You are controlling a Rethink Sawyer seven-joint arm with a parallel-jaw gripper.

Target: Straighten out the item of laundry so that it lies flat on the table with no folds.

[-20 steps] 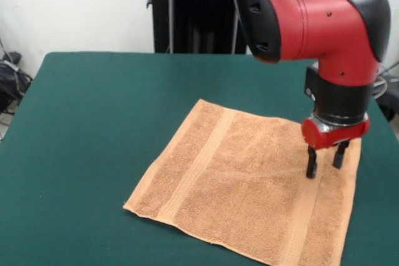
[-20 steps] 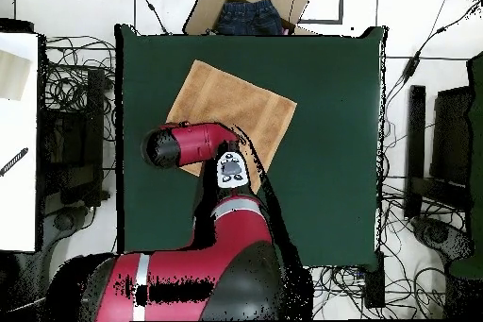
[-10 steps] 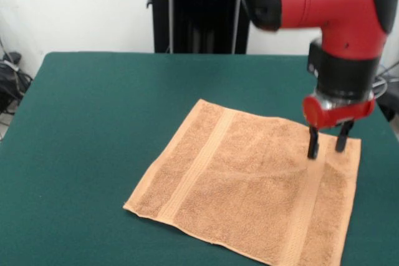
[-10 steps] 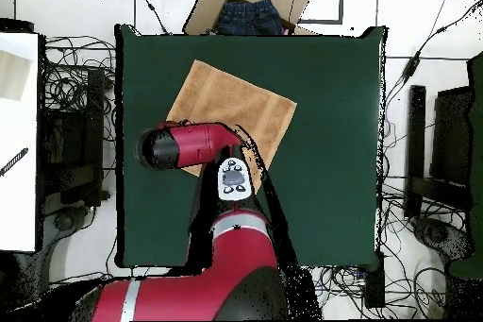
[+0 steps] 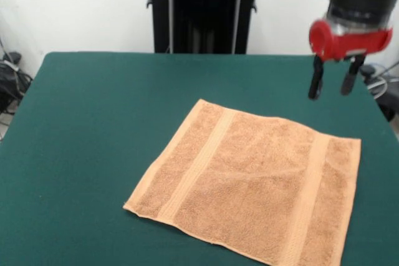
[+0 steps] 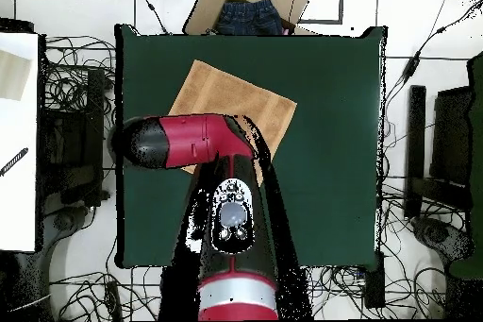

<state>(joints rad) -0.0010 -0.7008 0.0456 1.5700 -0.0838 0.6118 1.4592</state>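
Note:
The light orange-brown towel (image 5: pixel 255 191) lies spread flat on the dark green table (image 5: pixel 100 129), turned like a diamond, with woven border bands near two opposite edges. It also shows in the overhead view (image 6: pixel 236 101), partly under the arm. My gripper (image 5: pixel 332 80) hangs open and empty well above the table, up and behind the towel's far right corner, clear of the cloth. In the overhead view the arm's red body hides the gripper. No tag shows.
A cardboard box with dark jeans (image 6: pixel 250 11) sits beyond the table's far edge in the overhead view. A black stand (image 5: pixel 199 10) rises behind the table. Cables lie on the floor around the table.
My gripper has lifted off the towel's right part and risen up and back, open and holding nothing. The towel stays flat where it was.

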